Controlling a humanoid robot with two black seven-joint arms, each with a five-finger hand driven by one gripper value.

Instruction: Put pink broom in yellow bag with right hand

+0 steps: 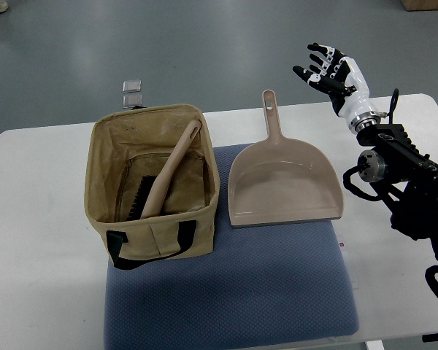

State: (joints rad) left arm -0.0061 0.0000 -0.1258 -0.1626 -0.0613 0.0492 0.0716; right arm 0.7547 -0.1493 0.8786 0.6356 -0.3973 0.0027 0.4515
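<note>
The pink broom stands tilted inside the yellow bag, bristles down at the bag's bottom and its handle leaning on the far right rim. The bag sits on a blue cushion at the table's left. My right hand is raised past the table's far right edge, well away from the bag, fingers spread and holding nothing. Its arm comes in from the right edge. The left arm does not show.
A pink dustpan lies right of the bag, partly on the blue cushion, handle pointing away. The white table carries everything. A small clear object sits on the floor beyond the bag.
</note>
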